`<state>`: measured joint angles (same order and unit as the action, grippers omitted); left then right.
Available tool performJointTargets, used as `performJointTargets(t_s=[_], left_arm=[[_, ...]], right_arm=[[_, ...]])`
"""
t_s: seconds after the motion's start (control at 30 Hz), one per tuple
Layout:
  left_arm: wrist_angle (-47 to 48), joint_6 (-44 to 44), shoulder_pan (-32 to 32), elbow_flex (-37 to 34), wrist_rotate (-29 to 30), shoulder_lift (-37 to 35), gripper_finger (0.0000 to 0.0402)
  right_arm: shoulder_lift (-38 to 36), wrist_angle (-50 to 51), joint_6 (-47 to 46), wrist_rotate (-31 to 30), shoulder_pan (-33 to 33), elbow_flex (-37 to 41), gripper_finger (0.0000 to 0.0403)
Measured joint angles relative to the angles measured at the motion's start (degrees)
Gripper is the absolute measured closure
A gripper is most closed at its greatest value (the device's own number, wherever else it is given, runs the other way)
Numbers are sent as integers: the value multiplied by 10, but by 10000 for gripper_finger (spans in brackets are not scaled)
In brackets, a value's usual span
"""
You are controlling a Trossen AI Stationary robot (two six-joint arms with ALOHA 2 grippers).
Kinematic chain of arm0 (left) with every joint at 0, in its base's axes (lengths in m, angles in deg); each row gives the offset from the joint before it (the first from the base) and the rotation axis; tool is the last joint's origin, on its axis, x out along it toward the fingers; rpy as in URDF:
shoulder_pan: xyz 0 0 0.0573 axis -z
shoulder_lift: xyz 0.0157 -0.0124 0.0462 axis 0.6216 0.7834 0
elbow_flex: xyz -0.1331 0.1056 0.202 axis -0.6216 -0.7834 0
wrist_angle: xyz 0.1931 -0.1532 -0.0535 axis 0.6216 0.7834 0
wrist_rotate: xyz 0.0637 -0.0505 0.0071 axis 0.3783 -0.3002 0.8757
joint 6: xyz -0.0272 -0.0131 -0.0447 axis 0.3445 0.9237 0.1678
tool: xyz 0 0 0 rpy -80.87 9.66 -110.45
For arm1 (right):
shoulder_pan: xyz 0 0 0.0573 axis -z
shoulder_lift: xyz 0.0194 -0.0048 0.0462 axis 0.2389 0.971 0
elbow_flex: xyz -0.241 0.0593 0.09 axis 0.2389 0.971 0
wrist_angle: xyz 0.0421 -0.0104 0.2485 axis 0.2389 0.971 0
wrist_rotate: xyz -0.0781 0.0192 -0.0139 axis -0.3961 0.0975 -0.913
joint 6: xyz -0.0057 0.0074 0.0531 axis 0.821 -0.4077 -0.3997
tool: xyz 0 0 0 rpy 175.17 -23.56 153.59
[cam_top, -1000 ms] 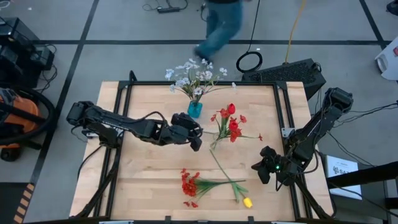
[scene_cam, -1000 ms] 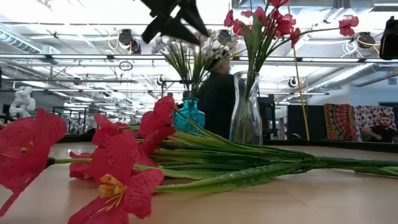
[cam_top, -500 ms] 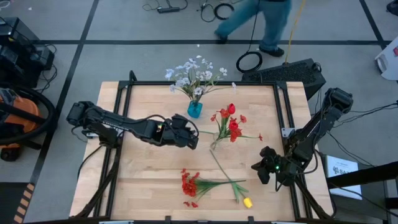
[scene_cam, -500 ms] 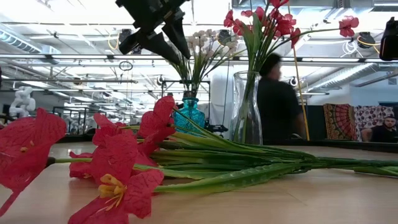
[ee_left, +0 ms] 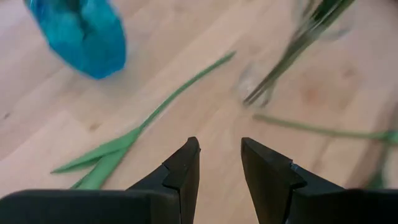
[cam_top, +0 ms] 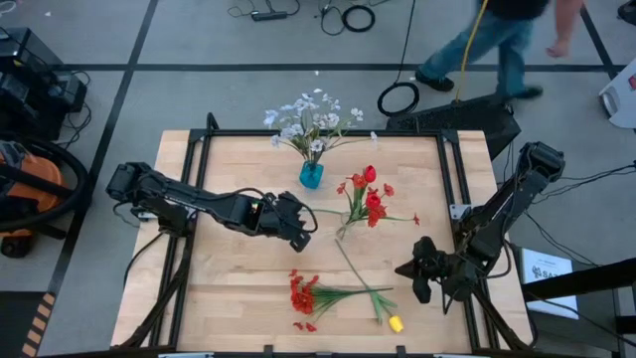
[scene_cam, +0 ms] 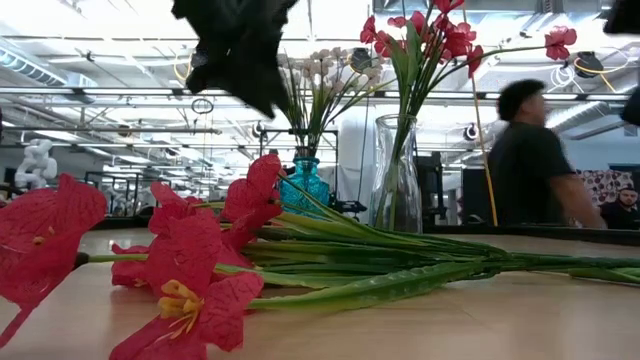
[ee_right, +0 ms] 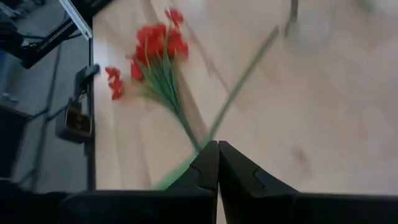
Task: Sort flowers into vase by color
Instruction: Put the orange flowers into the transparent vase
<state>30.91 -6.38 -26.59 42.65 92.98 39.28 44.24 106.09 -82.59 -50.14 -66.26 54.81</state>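
A blue vase (cam_top: 311,176) (ee_left: 84,34) near the far edge holds white blossom sprays (cam_top: 310,119). A clear glass vase (scene_cam: 396,185) holds red flowers (cam_top: 368,196). A bunch of red small-bloom clusters (cam_top: 303,294) (ee_right: 155,43) lies on the table near the near edge, its green stems (cam_top: 353,292) pointing right. A yellow tulip (cam_top: 396,323) lies beside them on a long stem. My left gripper (cam_top: 303,229) (ee_left: 221,155) hovers open and empty, left of the clear vase. My right gripper (cam_top: 410,271) (ee_right: 217,146) is shut and empty, right of the lying stems.
A green stem with leaves lies on the wood below my left gripper. Black frame rails (cam_top: 199,199) run along the table's left and right sides. A person (cam_top: 497,40) walks on the floor beyond the far edge. Bare wood shows at the near left (cam_top: 229,298).
My left gripper has drawn back from the blue vase toward the near edge and a little left, coming lower. My right gripper has shifted slightly toward the lying stems. The person beyond the table has walked from left to right.
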Motion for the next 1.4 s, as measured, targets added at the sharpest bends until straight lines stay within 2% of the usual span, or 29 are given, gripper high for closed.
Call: performJointTargets(t_s=[0.2, 0.3, 0.47, 0.6, 0.8, 0.97, 1.17, 1.4], left_arm=[[-15, -21, 11, -47, -29, 1, 277], [-14, -45, 16, -64, -42, -4, 287], [-17, -81, 22, -118, -70, -44, 343], [-30, -102, 22, -180, -84, -117, 392], [-40, -156, 22, -270, -119, -251, 396], [-39, -193, 22, -319, -153, -337, 398], [-39, -192, 23, -346, -174, -385, 398], [-44, -193, 23, -348, -175, -389, 398]], right_arm=[[81, 56, 87, -2, 49, -114, 403], [124, 85, 113, 29, 73, -173, 403], [197, 128, 135, 94, 115, -262, 403], [258, 156, 164, 132, 143, -341, 403], [366, 205, 207, 212, 185, -470, 403], [449, 238, 232, 281, 206, -554, 403], [518, 291, 244, 333, 221, -630, 387], [557, 324, 244, 330, 232, -655, 322]])
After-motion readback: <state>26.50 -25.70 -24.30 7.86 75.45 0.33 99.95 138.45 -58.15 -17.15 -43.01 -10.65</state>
